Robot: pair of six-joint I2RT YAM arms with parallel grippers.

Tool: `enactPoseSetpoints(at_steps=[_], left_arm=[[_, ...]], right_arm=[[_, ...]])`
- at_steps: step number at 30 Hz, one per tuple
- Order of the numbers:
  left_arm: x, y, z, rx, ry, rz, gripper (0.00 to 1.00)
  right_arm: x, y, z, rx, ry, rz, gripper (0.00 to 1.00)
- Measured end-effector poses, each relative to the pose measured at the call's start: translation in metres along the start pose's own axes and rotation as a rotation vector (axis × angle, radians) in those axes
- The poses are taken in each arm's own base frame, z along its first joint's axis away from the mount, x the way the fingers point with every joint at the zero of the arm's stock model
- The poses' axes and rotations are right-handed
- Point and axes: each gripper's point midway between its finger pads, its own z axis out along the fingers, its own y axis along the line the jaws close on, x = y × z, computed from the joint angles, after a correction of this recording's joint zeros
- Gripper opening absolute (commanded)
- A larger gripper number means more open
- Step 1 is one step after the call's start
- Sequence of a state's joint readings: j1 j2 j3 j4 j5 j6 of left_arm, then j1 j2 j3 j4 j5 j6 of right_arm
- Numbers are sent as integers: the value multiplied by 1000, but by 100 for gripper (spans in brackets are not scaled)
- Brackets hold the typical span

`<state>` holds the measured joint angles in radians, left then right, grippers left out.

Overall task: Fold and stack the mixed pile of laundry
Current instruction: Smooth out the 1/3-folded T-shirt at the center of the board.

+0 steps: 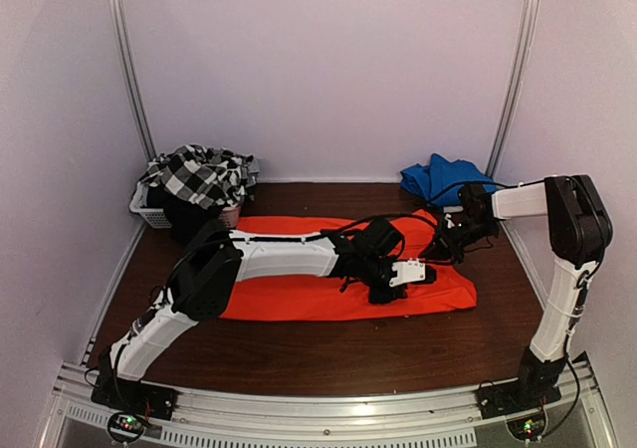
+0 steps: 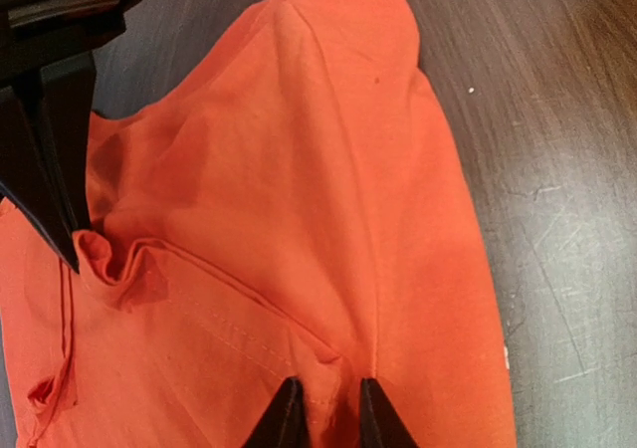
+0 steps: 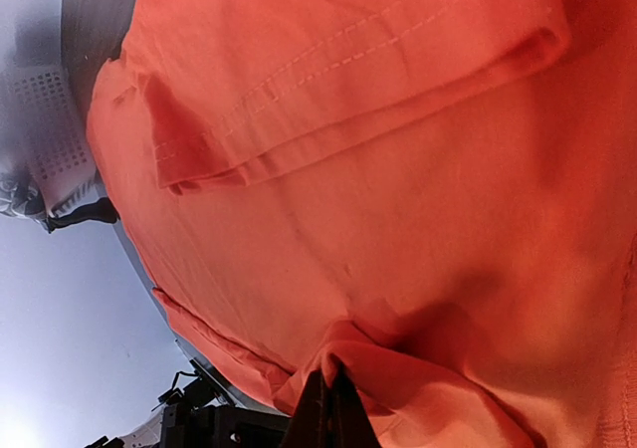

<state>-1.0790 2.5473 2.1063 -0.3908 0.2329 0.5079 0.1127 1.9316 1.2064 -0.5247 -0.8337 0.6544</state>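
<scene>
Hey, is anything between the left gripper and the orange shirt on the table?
Nothing visible. The left gripper sits right on the plain orange-red cloth garment, its jaws either side of a raised fold.

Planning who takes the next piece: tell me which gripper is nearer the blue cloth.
Right. The right gripper is at the orange garment's far right corner, just short of the blue cloth; the left gripper is farther toward the near edge.
</scene>
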Motion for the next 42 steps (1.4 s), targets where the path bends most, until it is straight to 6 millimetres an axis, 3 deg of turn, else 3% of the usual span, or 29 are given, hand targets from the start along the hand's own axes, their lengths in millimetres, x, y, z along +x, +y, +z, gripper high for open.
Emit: enactPoseSetpoints(at_steps=[6, 12, 18, 26, 42], left_arm=[[0, 8, -2, -29, 6, -16, 0], [1, 24, -5, -63, -26, -80, 0], [38, 34, -10, -84, -13, -214, 0], [59, 49, -24, -154, -43, -371, 0], [55, 57, -29, -142, -180, -604, 0]], right_arm=[[0, 0, 0, 1, 1, 0, 0], [0, 0, -1, 1, 0, -1, 0], [0, 2, -2, 0, -2, -2, 0], [-14, 20, -9, -25, -34, -37, 0], [-27, 23, -2, -8, -20, -27, 1]])
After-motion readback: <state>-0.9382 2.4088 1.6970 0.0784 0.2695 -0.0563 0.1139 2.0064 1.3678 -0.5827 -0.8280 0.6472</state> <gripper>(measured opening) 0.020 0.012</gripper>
